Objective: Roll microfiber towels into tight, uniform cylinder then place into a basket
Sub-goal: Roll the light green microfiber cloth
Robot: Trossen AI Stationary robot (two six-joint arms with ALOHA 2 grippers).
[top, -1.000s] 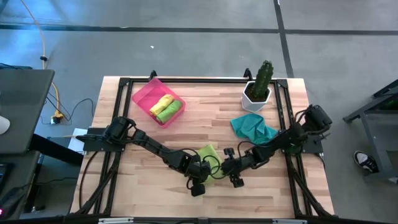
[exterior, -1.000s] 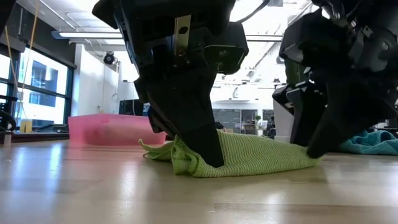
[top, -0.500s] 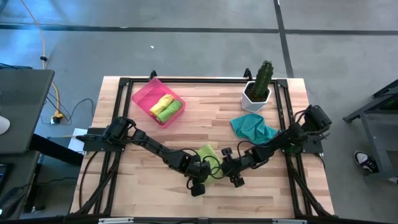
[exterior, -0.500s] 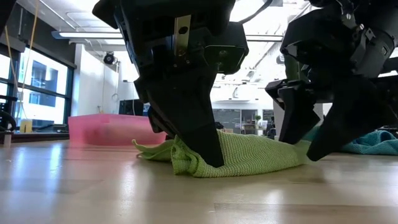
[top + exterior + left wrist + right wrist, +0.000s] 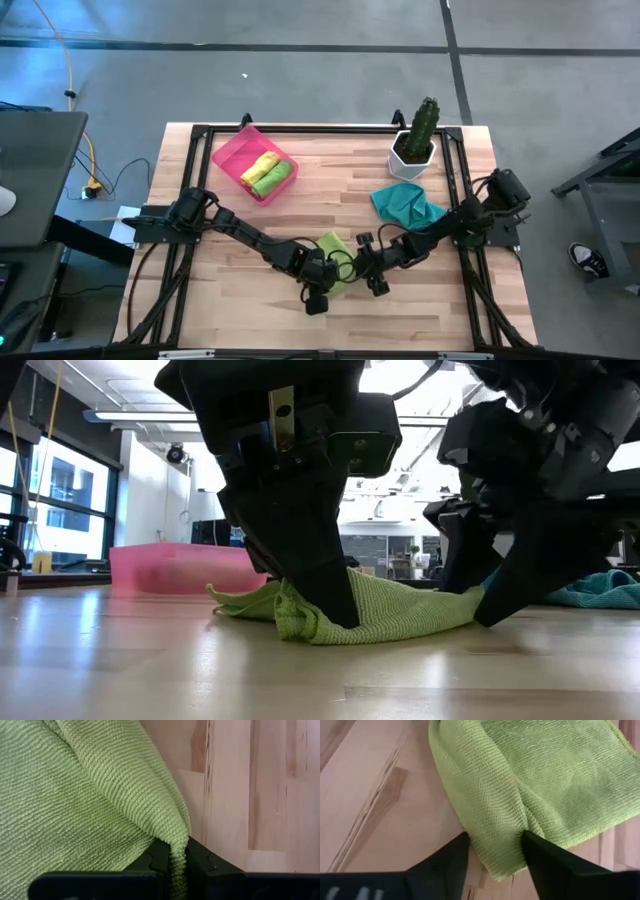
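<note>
Wooden worktop on grey floor; pink basket with two rolls; left gripper clamped on green towel, right gripper spread astride it.

Both hands crowd the lime towel.

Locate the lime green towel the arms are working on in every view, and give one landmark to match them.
High view: lime green towel at the table's front middle, between both arms.
Low view: centre, on the tabletop.
Left wrist view: fills the frame's left.
Right wrist view: upper right.
Shared landmark: left tool, pinching the towel's fold; seen in the high, low and left wrist views.
</note>
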